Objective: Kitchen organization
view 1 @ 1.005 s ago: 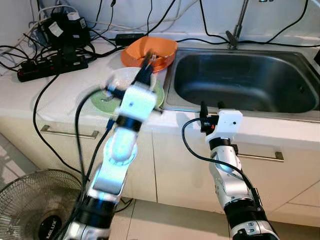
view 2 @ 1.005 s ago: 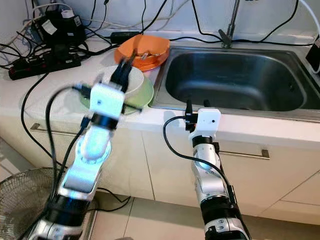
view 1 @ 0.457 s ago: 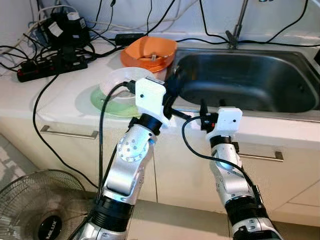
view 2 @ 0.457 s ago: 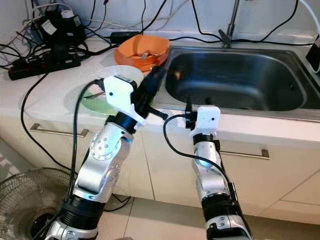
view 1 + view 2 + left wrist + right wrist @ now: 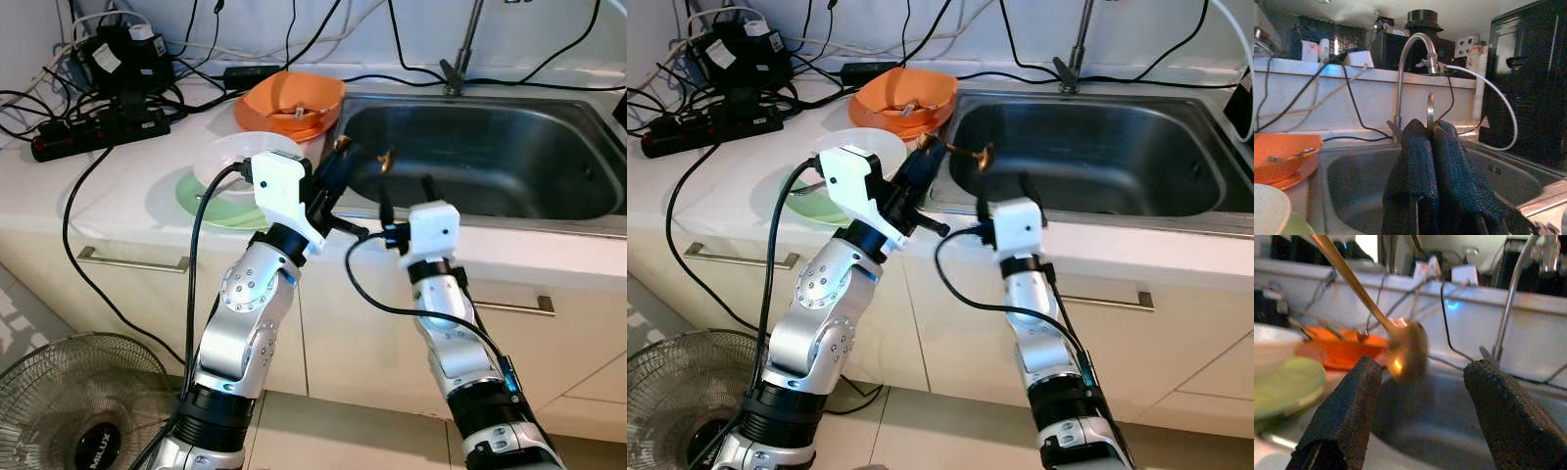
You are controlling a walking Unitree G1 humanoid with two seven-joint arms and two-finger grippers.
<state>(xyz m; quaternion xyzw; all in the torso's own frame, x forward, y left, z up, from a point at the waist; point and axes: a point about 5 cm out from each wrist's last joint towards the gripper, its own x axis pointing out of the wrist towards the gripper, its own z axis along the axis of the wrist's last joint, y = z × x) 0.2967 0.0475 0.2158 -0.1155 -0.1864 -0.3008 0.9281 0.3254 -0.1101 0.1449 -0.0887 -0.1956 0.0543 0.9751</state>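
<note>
Left eye view: left gripper [image 5: 338, 162] pinches a gold spoon [image 5: 364, 154], bowl end jutting toward 3 o'clock over the sink [image 5: 549, 117] rim; right gripper [image 5: 404, 194] sits at 5 o'clock of it.

Left wrist view: fingers [image 5: 1420, 161] pressed on the spoon handle.

Right wrist view: fingers [image 5: 1347, 401] spread wide, spoon [image 5: 1405, 350] between them, untouched.

Step looks like a handover; next, the right gripper needs to close on the spoon.

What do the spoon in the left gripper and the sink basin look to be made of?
Spoon: probably gold-toned metal, its bowl glinting warm and shiny; held shut in the left gripper.
Sink: looks like brushed stainless steel, grey with soft dull reflections.
</note>
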